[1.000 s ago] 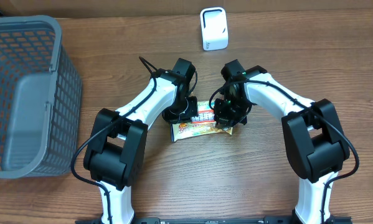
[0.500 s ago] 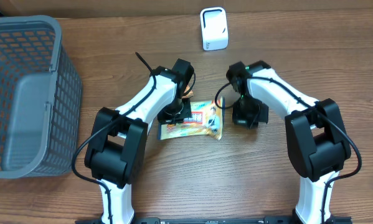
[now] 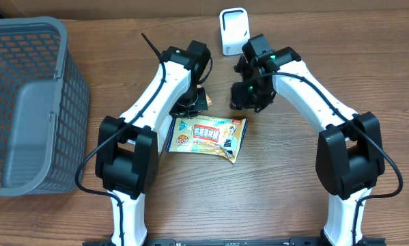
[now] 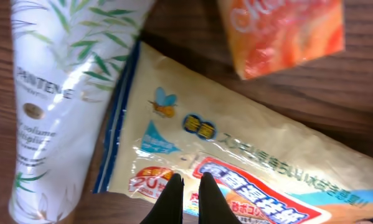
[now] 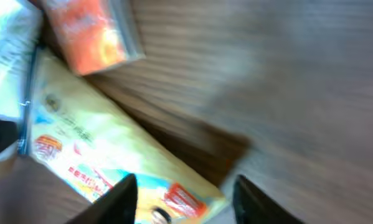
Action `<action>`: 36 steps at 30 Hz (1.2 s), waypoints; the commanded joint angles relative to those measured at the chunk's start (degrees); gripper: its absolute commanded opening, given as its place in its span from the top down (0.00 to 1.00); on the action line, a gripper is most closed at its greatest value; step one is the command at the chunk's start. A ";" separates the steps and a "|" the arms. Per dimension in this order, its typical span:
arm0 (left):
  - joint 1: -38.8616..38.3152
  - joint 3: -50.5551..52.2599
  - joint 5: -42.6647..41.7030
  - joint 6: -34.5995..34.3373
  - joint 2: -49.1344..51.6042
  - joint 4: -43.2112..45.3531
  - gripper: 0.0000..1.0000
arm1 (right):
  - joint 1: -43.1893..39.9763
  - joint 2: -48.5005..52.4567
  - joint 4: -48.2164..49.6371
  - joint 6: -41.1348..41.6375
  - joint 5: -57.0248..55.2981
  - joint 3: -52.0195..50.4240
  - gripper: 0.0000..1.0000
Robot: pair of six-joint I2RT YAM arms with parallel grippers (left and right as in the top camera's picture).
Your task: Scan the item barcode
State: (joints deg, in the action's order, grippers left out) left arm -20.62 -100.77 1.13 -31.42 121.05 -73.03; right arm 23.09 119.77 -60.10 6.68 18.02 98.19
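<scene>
- The left claw [image 4: 190, 182] was pressed together, its tips over the near part of the snack packet's printed face; whether they touched the film could not be told.
- The right claw [image 5: 185, 183] stood spread, with nothing between its fingers, above the packet's corner and bare wood.
- The wooden table [image 3: 293, 205] carried everything.
- A grey mesh basket [image 3: 71, 82] sat at the table's left edge, right beside the left arm.
- The snack packet [image 3: 207, 137], yellow with red and blue print, lay flat near the middle of the table, between the two arms and face up.
- A white tube [image 4: 55, 93] with green leaf print lay just beside the packet's blue-trimmed end.
- The white scanner [image 3: 233, 31] stood upright near the table's far edge, close to the right arm's wrist.
- A small orange packet [image 4: 286, 31] lay on the wood just beyond the snack packet.
</scene>
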 commanded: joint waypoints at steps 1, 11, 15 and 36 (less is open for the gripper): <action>4.35 -0.81 0.46 -2.71 -0.11 -0.46 0.96 | 0.72 -0.07 2.69 -7.19 5.20 0.04 0.44; 12.85 -0.70 -3.72 -3.28 -0.11 -3.34 0.68 | 1.64 0.07 5.77 -14.32 5.18 -7.21 0.58; 12.98 -0.70 -3.72 -2.86 -0.11 -3.50 0.48 | 1.73 0.07 4.20 -16.28 5.51 -8.81 0.46; 12.68 -0.68 -3.74 -1.55 -0.11 -3.65 0.39 | 1.70 0.07 6.47 -19.54 7.61 -14.58 0.82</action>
State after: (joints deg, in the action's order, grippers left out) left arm -7.51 -100.77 -2.15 -33.98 121.05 -76.69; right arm 24.49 119.81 -53.82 -13.37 25.32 83.99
